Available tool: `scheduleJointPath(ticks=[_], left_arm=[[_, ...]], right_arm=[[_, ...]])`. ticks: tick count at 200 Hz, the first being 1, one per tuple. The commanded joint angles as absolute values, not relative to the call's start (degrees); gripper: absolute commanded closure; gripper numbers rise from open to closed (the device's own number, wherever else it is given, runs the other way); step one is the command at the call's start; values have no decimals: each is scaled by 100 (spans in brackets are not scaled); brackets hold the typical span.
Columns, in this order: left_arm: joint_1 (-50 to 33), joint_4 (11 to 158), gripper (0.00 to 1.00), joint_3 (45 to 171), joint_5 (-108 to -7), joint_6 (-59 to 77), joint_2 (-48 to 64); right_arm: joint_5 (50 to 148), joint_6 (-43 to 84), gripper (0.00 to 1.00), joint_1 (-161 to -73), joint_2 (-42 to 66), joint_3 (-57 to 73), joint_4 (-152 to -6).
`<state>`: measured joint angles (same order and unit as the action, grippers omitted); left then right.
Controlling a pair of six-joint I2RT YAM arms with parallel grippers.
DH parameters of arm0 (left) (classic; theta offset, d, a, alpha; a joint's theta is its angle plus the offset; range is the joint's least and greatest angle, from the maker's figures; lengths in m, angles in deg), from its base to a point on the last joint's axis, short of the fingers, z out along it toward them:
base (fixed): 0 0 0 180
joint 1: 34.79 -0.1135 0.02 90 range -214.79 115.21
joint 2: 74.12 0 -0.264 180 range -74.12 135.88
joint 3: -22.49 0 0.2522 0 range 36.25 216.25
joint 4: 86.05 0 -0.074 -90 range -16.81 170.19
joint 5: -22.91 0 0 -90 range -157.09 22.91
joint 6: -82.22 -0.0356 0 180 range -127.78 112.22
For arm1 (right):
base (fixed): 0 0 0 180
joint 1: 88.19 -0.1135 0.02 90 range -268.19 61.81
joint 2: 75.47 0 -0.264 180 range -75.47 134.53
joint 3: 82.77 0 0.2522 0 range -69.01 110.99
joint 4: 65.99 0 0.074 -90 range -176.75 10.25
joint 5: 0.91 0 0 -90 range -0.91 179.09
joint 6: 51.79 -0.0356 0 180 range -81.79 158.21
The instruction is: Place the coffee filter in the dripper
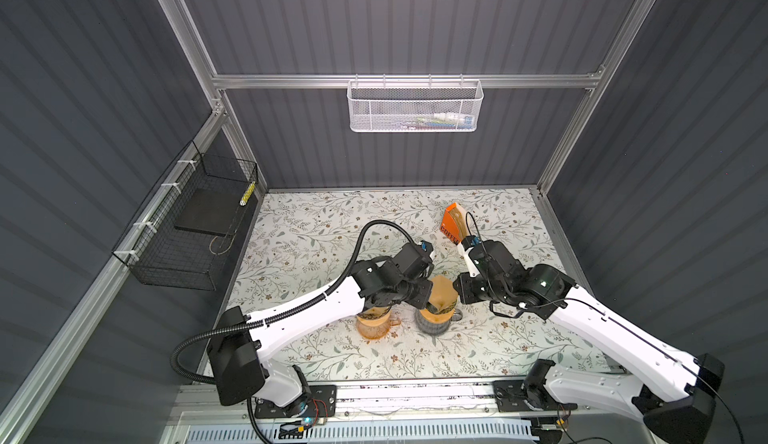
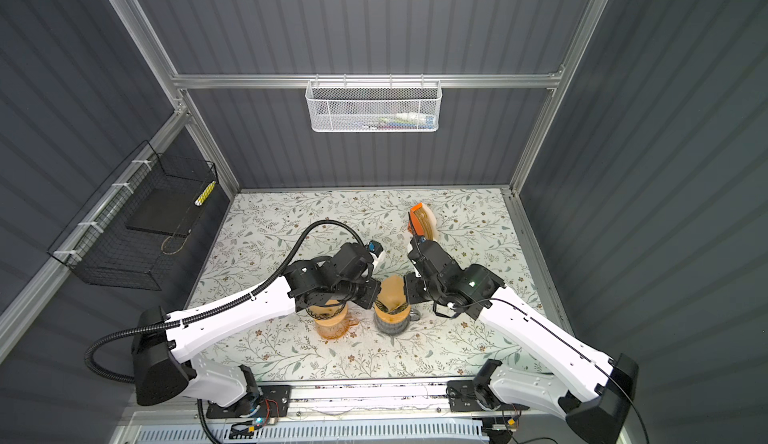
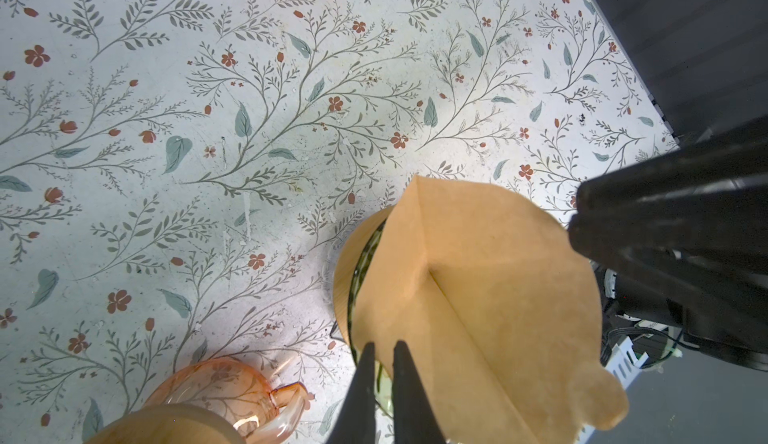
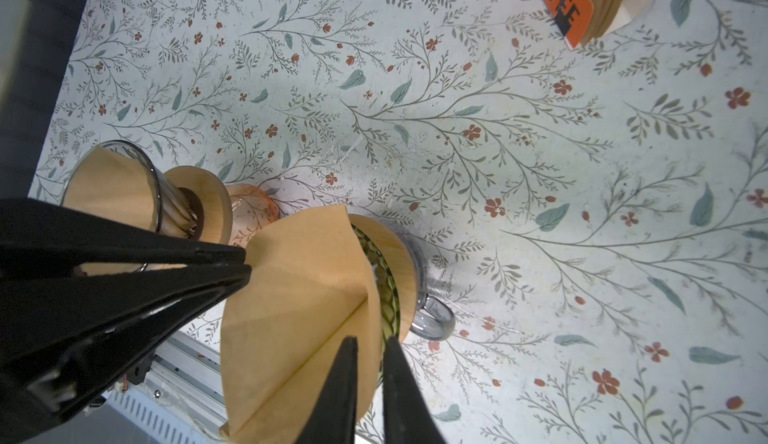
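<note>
Tool L + tool R pinch coffee filter at dripper | mug handle: seen R wrist, hid L wrist

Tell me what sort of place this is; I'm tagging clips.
Probably a robot lab cell staged for coffee: aluminium frame, grey panel walls, two arms bolted to a rail, dripper and filter on a floral table.

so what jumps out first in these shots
A tan paper filter stands in the green dripper mid-table, pinched at opposite edges by the left end effector and right end effector. Next, the orange filter box at the back right.
</note>
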<state>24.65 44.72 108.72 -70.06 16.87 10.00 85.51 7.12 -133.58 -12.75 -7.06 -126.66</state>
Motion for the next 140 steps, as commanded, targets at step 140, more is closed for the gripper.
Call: scheduleJointPath(ticks=[140], left_arm=[[2418,4491,88,10851,-7029,1746,1035]], right_arm=[[8559,525,87,-13466,-1322,-1047,-12593]])
